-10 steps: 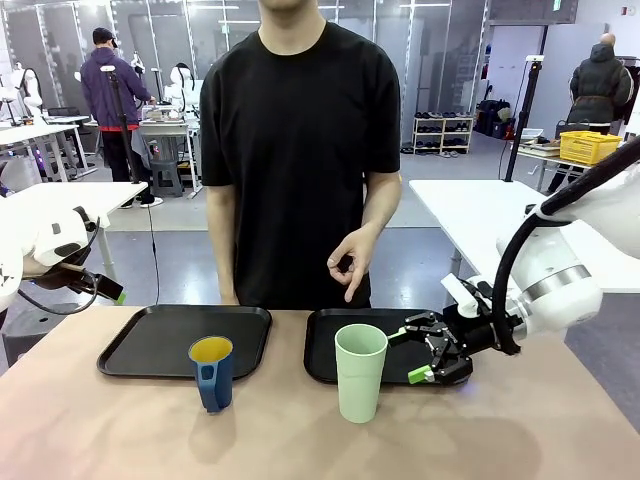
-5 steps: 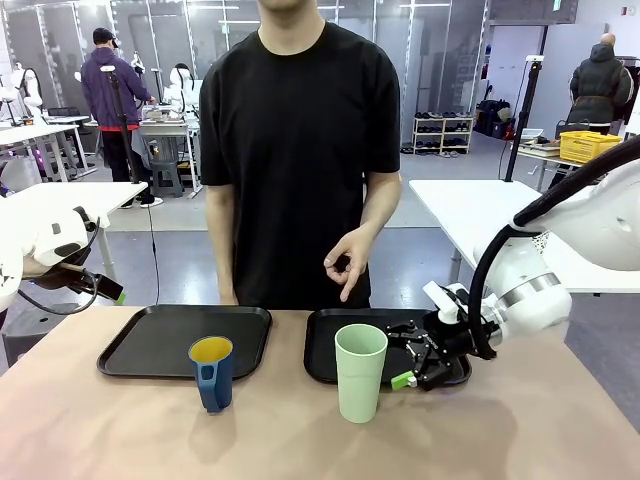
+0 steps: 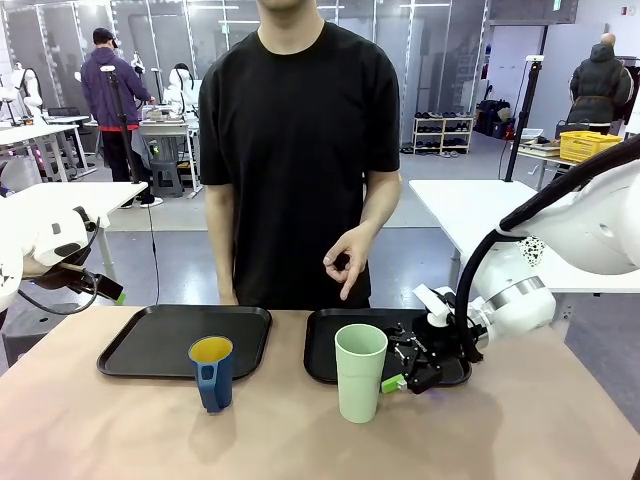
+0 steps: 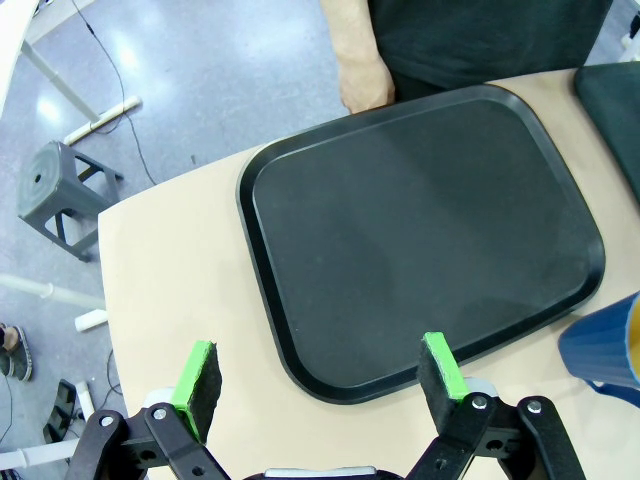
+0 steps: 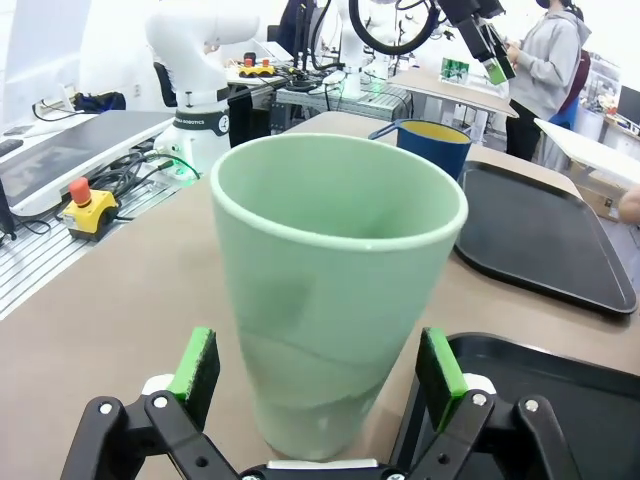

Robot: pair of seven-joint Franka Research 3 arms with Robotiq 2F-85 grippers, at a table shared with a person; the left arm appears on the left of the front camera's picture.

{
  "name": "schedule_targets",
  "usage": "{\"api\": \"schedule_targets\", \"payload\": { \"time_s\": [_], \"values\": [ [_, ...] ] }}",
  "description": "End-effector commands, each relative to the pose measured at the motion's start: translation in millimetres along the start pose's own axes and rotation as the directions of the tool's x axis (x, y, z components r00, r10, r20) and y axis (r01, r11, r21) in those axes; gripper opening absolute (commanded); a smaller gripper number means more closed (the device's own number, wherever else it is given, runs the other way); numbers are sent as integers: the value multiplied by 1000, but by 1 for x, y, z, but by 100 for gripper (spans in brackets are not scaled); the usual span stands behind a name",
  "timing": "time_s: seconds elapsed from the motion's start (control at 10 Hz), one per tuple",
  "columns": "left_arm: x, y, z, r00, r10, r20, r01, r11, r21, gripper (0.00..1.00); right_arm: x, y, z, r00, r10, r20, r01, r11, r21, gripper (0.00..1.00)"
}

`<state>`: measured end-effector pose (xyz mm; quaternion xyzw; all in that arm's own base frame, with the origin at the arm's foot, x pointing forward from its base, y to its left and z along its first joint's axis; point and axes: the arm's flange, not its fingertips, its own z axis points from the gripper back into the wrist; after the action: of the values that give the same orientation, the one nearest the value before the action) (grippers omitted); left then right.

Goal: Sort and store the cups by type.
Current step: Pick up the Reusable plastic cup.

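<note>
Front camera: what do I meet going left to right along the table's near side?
Dark blue handled mug with yellow-orange inside → tall pale mint-green handleless tumbler → right gripper, black with green pads.

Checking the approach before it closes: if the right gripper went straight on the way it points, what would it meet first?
Most likely the mint-green tumbler, standing directly ahead of the right gripper, between its open fingers; the blue mug sits farther beyond.

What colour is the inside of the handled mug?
Yellow-orange inside the dark blue mug; the front view shows it best.
</note>
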<state>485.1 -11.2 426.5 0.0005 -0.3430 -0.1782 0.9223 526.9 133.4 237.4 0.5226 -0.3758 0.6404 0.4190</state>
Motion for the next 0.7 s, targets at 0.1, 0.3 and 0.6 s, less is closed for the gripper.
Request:
{"api": "schedule_targets", "payload": {
  "time_s": [0.1,0.3,0.6],
  "values": [
    [1,1,2,1000,-16,-7,16,1000,7,100,-7,-11,-11,999,28,26,-30,998,57,100],
    [1,1,2,1000,-16,-7,16,1000,7,100,-8,-16,-18,998,36,51,-41,996,85,100],
    [1,1,2,1000,-16,-7,16,1000,7,100,-11,-22,-29,997,28,72,-37,993,116,100]
  ]
}}
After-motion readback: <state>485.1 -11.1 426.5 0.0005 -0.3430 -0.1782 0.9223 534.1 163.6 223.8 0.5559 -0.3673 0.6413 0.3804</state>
